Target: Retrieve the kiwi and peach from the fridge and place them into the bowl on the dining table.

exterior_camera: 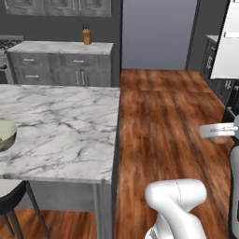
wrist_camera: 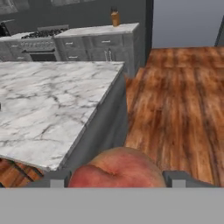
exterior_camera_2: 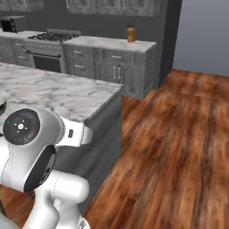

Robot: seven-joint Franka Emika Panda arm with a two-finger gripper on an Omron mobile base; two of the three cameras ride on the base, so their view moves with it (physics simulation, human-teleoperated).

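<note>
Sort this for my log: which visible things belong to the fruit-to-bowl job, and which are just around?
Job: peach held in the claw; bowl at the left edge; dining table.
Just around: knife block; stove; chair.

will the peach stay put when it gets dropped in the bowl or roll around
The peach, held between the fingertips, looks round and smooth, so it would probably roll if set on the flat dining table. The bowl's curved wall should likely contain it.
</note>
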